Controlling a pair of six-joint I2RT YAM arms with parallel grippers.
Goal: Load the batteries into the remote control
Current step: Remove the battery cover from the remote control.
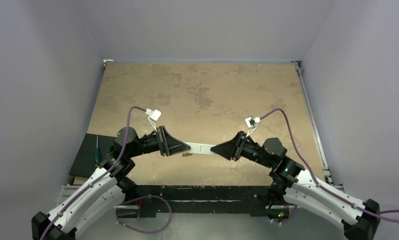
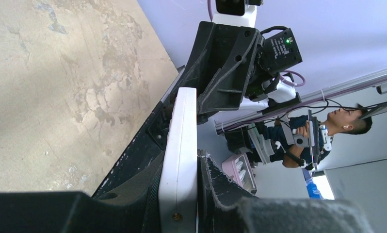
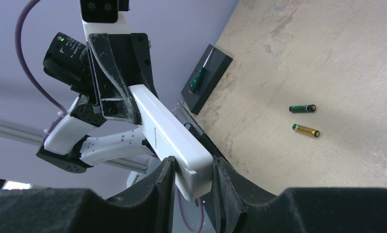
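Observation:
The white remote control [image 1: 201,148] hangs in the air between both grippers, high over the near part of the table. My left gripper [image 1: 186,147] is shut on its left end, which shows edge-on in the left wrist view [image 2: 181,145]. My right gripper [image 1: 216,149] is shut on the other end [image 3: 169,133], with its jaws on both sides. Two batteries lie on the table: a dark green one [image 3: 302,108] and a gold one [image 3: 306,130]. One of them [image 1: 186,155] shows just below the remote in the top view.
A black block [image 1: 89,155] with a green-handled screwdriver [image 1: 96,156] lies at the table's left near edge; the screwdriver also shows in the right wrist view [image 3: 197,80]. Grey walls surround the tan table [image 1: 202,95].

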